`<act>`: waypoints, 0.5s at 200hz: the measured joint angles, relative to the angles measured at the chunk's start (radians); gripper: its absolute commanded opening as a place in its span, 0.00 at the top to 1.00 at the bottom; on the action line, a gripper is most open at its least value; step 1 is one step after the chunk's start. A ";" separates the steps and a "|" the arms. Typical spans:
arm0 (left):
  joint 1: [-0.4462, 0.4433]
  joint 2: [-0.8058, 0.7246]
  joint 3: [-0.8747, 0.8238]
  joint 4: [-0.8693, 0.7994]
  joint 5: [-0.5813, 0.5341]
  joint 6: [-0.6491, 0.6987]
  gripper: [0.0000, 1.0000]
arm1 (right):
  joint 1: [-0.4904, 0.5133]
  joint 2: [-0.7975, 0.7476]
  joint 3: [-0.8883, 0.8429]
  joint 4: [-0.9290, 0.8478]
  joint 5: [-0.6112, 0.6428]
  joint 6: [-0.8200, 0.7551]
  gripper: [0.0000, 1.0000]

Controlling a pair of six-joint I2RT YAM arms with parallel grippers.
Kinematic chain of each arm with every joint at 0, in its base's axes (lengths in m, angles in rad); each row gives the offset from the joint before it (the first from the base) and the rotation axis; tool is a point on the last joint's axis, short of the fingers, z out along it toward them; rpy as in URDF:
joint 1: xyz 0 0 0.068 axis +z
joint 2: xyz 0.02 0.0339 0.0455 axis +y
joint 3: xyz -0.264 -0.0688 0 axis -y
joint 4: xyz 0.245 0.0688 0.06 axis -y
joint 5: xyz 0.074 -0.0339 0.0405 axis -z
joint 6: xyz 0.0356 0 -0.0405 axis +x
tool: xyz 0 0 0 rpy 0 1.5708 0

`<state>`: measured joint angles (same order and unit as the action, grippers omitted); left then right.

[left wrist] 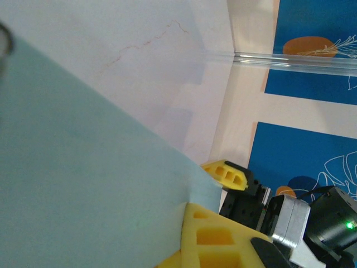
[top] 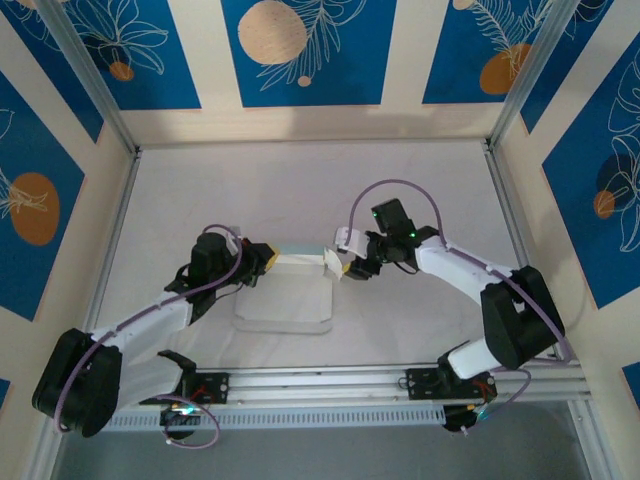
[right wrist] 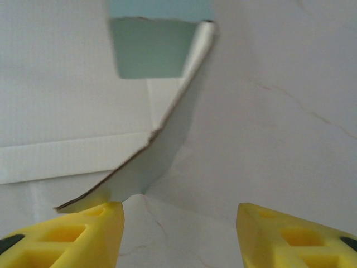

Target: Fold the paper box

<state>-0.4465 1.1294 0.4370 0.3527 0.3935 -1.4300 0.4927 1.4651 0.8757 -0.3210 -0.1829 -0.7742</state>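
Observation:
The paper box [top: 285,292] lies partly folded in the middle of the table, white face up, with a mint-green strip along its far edge. My left gripper [top: 263,257] is shut on its far left corner; in the left wrist view the green face [left wrist: 83,167] runs right into the left gripper [left wrist: 188,219]. My right gripper [top: 346,268] stands open at the box's far right corner. In the right wrist view a raised white flap [right wrist: 167,128] curls up just above the left fingertip [right wrist: 95,223], and the right gripper [right wrist: 178,215] has bare table between its fingers.
The table [top: 430,190] is a white sheet bounded by metal rails and patterned blue walls [top: 300,50]. An aluminium rail [top: 330,382] carrying both arm bases runs along the near edge. The right gripper's yellow finger [left wrist: 226,172] shows close behind the box in the left wrist view.

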 measured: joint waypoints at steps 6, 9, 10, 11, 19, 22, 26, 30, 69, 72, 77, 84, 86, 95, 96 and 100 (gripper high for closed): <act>0.000 0.000 0.000 0.000 0.000 0.000 1.00 | 0.012 0.004 0.002 -0.002 -0.001 0.000 0.43; 0.001 0.001 0.000 0.000 0.000 0.000 1.00 | 0.018 0.006 0.003 -0.003 -0.001 0.000 0.43; 0.001 0.001 0.000 0.001 0.000 0.000 1.00 | 0.021 0.008 0.004 -0.003 -0.001 0.000 0.43; 0.001 0.001 0.000 0.000 0.001 0.000 1.00 | 0.023 0.008 0.005 -0.003 -0.001 0.000 0.43; 0.002 0.001 0.000 0.001 0.003 0.000 1.00 | 0.038 0.015 0.009 -0.002 -0.003 0.000 0.43; 0.002 0.001 0.000 0.001 0.004 0.000 1.00 | 0.043 0.017 0.011 -0.002 -0.004 0.000 0.43; 0.002 0.001 0.000 0.001 0.005 0.000 1.00 | 0.052 0.019 0.013 -0.002 -0.004 0.000 0.43; 0.002 0.001 0.000 0.001 0.007 0.000 1.00 | 0.058 0.022 0.014 -0.002 -0.004 0.000 0.43; 0.002 0.006 0.000 0.002 0.008 0.000 1.00 | 0.094 0.045 0.037 -0.006 -0.002 0.016 0.43; 0.002 0.006 0.000 0.002 0.008 -0.001 1.00 | 0.096 0.048 0.040 -0.006 -0.002 0.017 0.43; 0.002 0.006 0.000 0.002 0.008 -0.002 1.00 | 0.098 0.052 0.043 -0.006 -0.001 0.020 0.43; 0.002 0.006 0.000 0.002 0.008 -0.003 1.00 | 0.101 0.056 0.048 -0.009 0.000 0.023 0.43; 0.002 0.006 0.000 0.002 0.008 -0.003 1.00 | 0.102 0.058 0.049 -0.009 0.000 0.024 0.43; 0.002 0.006 0.000 0.002 0.008 -0.003 1.00 | 0.106 0.063 0.057 -0.014 0.000 0.027 0.43; 0.002 0.006 0.000 0.002 0.008 -0.003 1.00 | 0.106 0.063 0.058 -0.015 0.000 0.027 0.43; 0.003 0.006 0.000 0.002 0.008 -0.003 1.00 | 0.107 0.064 0.062 -0.019 0.000 0.028 0.43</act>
<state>-0.4435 1.1355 0.4366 0.3546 0.4011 -1.4330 0.5995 1.5295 0.9379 -0.3397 -0.1829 -0.7464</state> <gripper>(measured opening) 0.045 0.571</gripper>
